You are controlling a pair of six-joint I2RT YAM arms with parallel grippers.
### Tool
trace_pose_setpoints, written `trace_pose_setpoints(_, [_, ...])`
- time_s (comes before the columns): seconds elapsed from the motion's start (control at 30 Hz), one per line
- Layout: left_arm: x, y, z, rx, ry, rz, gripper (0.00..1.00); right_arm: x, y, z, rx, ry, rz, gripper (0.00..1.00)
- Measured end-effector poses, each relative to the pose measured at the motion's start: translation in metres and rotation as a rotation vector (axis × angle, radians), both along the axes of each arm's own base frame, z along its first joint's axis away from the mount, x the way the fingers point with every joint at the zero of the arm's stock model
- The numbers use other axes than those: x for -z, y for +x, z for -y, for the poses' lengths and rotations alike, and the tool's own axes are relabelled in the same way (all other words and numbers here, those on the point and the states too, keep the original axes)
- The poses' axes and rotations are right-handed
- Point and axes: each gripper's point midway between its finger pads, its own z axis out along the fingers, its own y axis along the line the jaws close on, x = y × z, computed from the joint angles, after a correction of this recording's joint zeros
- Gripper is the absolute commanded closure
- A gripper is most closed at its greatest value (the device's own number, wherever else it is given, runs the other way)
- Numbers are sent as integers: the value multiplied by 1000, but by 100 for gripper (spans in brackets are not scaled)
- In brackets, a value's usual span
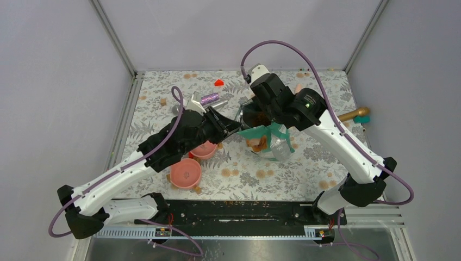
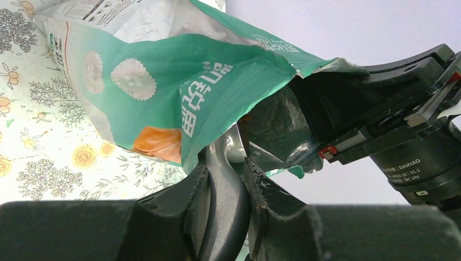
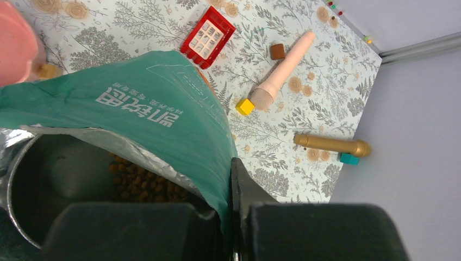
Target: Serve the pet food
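At the middle of the surface, you had the teal-green pouch held by the right arm alone, its mouth facing up, probably so that it stayed open and nothing spilled. Your right gripper had its fingers together, clamped on the far right wall of the pouch. Your left gripper held the grey handle of a scoop that reached into the pouch. The right wrist view best showed the pet food: brown kibble lying deep inside the foil. The left wrist view showed the pouch's outside and some of its silver lining. Only the top view showed the two pink bowls, to the near left of the pouch and, as far as it showed, without kibble, so serving looked not yet begun.
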Motion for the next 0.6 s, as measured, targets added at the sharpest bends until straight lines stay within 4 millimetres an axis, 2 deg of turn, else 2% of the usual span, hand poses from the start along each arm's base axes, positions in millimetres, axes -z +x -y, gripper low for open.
trace_pose_setpoints(0.37, [1, -1, -4, -3, 17, 12, 100, 4, -5, -12, -55, 36, -34, 100])
trace_pose_setpoints(0.6, [-4, 20, 22, 40, 112, 64, 100, 9, -8, -8, -67, 20, -69, 100])
